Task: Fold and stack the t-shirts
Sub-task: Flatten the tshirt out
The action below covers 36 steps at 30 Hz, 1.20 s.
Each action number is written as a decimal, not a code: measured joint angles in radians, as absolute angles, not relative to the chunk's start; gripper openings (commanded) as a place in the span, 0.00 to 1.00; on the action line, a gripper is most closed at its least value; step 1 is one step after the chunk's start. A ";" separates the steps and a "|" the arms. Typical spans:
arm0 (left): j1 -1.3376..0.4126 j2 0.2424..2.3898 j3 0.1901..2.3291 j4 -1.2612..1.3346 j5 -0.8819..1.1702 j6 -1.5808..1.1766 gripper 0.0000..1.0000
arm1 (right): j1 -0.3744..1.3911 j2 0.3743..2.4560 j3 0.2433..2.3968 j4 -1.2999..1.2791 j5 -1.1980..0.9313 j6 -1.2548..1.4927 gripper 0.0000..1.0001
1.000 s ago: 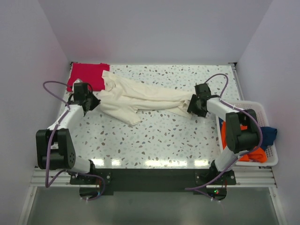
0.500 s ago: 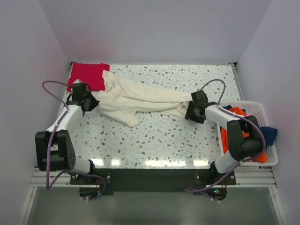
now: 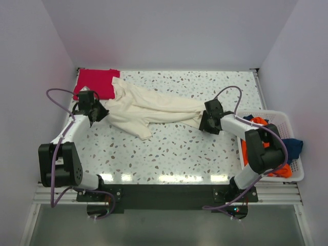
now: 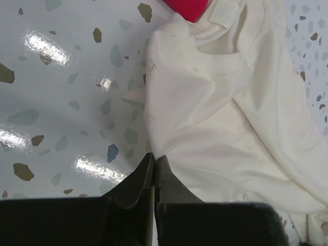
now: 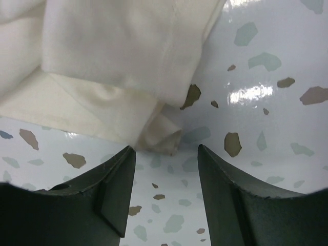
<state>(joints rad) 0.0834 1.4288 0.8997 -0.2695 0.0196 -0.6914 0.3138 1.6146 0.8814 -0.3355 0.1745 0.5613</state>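
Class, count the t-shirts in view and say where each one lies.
4. The cream t-shirt sprawls across the table; the red t-shirt lies at its far-left corner; the orange t-shirt and blue t-shirt sit in the basket at right, which may hide more.

Cream t-shirt point(image 3: 148, 108): unfolded and rumpled, drawn out in a long band across the table point(image 3: 195, 148), from near the far-left corner toward the right edge. One flap trailing toward the near edge, collar end overlapping the red one. Red t-shirt point(image 3: 95, 82): bright, flat, in the far-left corner, its right side under cream cloth. Orange t-shirt point(image 3: 279, 170) and blue t-shirt point(image 3: 293, 146): bunched together in the white basket point(image 3: 284, 117) at the right edge.
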 measured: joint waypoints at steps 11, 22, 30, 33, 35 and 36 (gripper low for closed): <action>0.085 1.429 0.900 -0.268 0.023 -0.688 0.00 | 0.313 1.664 0.932 -0.328 0.200 0.583 0.36; 0.085 1.429 0.900 -0.258 0.035 -0.687 0.00 | 0.315 1.667 0.927 -0.323 0.199 0.588 0.36; 0.085 1.428 0.888 -0.253 0.042 -0.687 0.00 | 0.316 1.664 0.920 -0.318 0.202 0.583 0.17; 0.085 1.428 0.886 -0.253 0.043 -0.687 0.00 | 0.316 1.656 0.909 -0.311 0.200 0.583 0.07; 0.085 1.427 0.886 -0.253 0.046 -0.687 0.00 | 0.316 1.647 0.902 -0.313 0.200 0.582 0.02; 0.085 1.425 0.886 -0.253 0.046 -0.687 0.00 | 0.317 1.639 0.897 -0.318 0.200 0.579 0.00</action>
